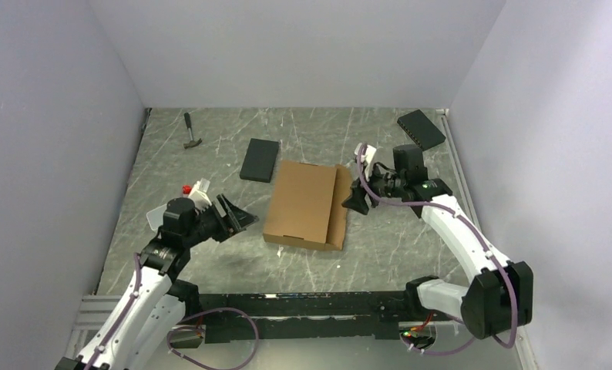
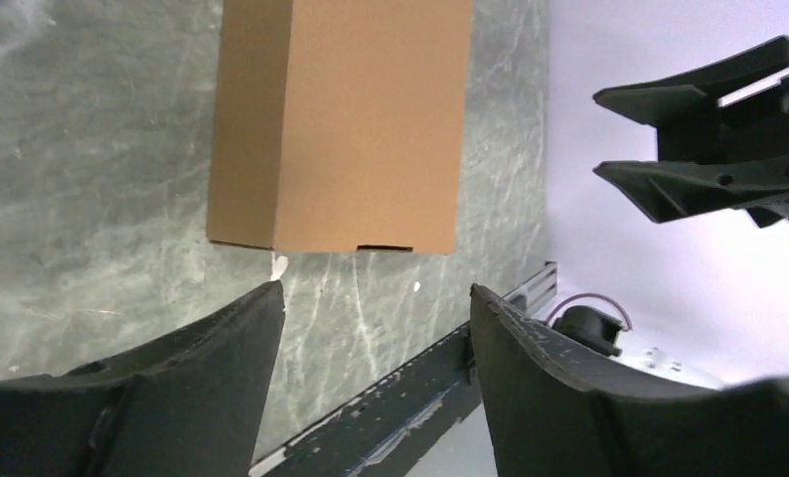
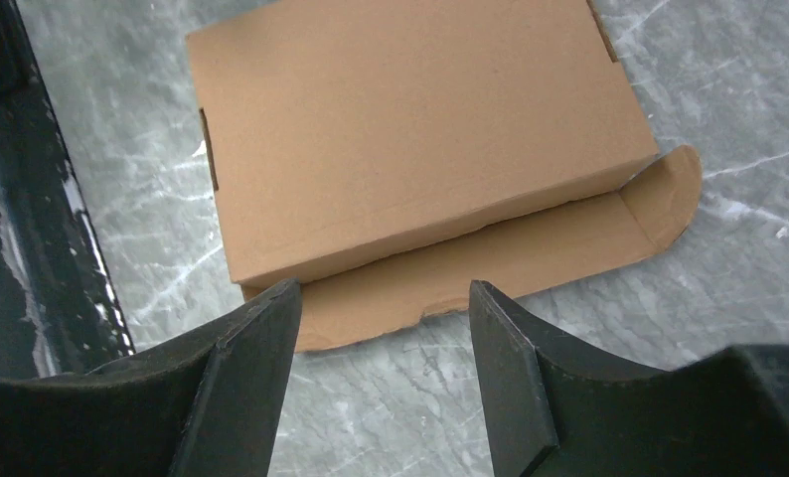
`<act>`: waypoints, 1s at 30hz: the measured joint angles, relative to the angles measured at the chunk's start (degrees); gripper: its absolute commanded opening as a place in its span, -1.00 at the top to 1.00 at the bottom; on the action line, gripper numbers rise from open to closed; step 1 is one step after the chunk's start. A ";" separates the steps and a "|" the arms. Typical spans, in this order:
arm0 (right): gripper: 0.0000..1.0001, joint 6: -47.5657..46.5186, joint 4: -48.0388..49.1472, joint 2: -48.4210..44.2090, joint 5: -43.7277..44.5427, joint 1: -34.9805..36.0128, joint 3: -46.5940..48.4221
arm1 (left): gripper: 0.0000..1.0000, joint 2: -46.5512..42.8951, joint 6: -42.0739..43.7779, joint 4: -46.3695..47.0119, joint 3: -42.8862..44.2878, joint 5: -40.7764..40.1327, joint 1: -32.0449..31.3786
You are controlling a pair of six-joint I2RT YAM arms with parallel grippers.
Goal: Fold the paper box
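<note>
Overhead, I am seeing the paper box [image 1: 307,204] lying closed on the middle of the tabletop [image 1: 411,247], its side flap [image 1: 338,206] spread flat toward the right end effector [image 1: 357,202]. Left wrist: the left end effector [image 2: 376,289] is standing open, empty, short of the box. Right wrist: jaws are gaping, empty, beside the flap.

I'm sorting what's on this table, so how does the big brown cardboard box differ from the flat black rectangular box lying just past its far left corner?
The brown cardboard box is tan and far larger; the flat black rectangular box is dark and much smaller. The brown one has an unfolded flap spread along its right side; the black one shows none. Both lie flat on the grey table.
</note>
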 measured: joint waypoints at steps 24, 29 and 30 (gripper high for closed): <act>-0.16 21.64 4.63 54.01 -8.74 -6.67 40.79 | -0.09 19.06 -12.94 16.70 -8.39 -15.02 -21.40; 0.06 21.55 2.51 56.78 -8.79 -4.57 41.99 | 0.02 24.37 -12.90 18.08 -7.08 -16.81 -21.40; 0.09 21.46 2.21 56.98 -8.81 -4.17 42.03 | 0.03 25.18 -12.90 18.14 -6.73 -17.22 -21.40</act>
